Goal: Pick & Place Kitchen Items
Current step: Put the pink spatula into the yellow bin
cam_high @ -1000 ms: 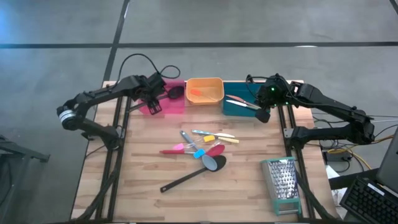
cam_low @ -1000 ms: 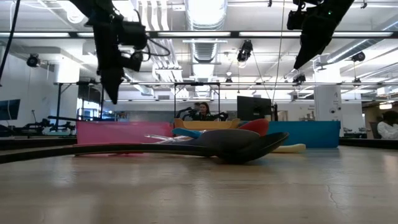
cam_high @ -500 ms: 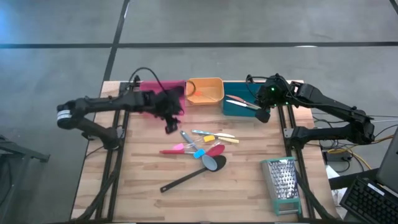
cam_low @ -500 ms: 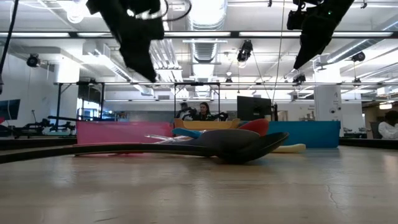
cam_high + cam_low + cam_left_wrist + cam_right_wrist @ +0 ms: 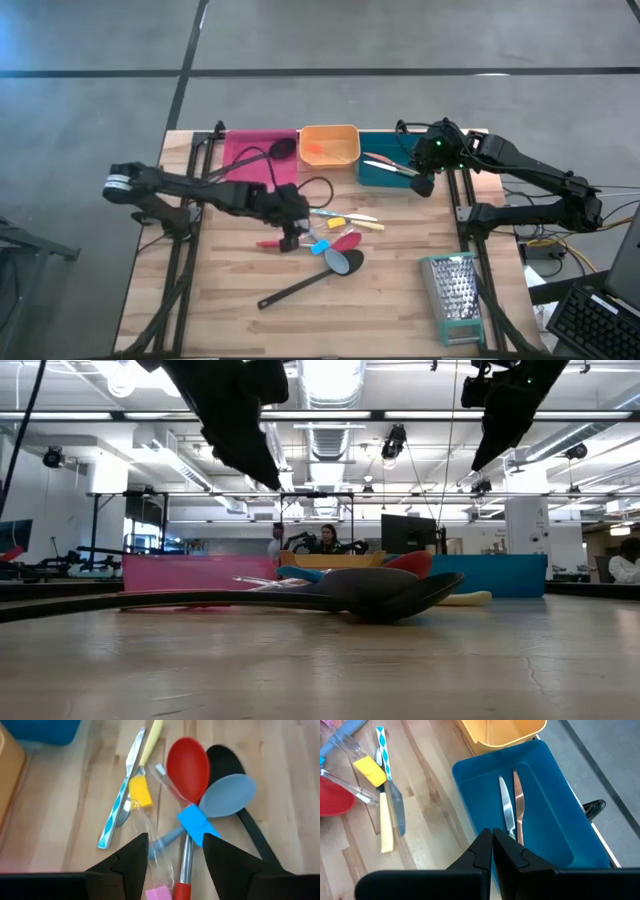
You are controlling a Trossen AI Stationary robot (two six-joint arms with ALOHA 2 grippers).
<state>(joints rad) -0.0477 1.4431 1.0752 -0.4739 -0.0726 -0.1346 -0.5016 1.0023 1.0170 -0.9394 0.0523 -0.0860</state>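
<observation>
Several utensils lie in a pile on the table's middle: a red spoon (image 5: pixel 187 767), a grey spoon (image 5: pixel 227 795), a black long-handled spoon (image 5: pixel 310 282), a blue piece (image 5: pixel 195 822), a yellow piece (image 5: pixel 140 790), a blue-patterned knife (image 5: pixel 117 815) and a pink spatula (image 5: pixel 275 242). My left gripper (image 5: pixel 175 865) hovers open above the pile (image 5: pixel 292 238), clear of the table in the low view (image 5: pixel 265 475). Its fingers stand on either side of the clear and red handles without touching. My right gripper (image 5: pixel 492 850) is shut and empty above the teal bin (image 5: pixel 385 170).
The pink bin (image 5: pixel 240 150) holds a black spoon (image 5: pixel 265 155). The orange bin (image 5: pixel 329 146) stands beside it. The teal bin (image 5: pixel 540 785) holds two slim metal utensils (image 5: pixel 512 810). A metal grater (image 5: pixel 452 296) lies at the near right. Bare wood lies at the near left.
My left gripper has swung from above the pink bin toward the table's near and right side, and now stands over the utensil pile at the middle. The utensils on the table have not moved.
</observation>
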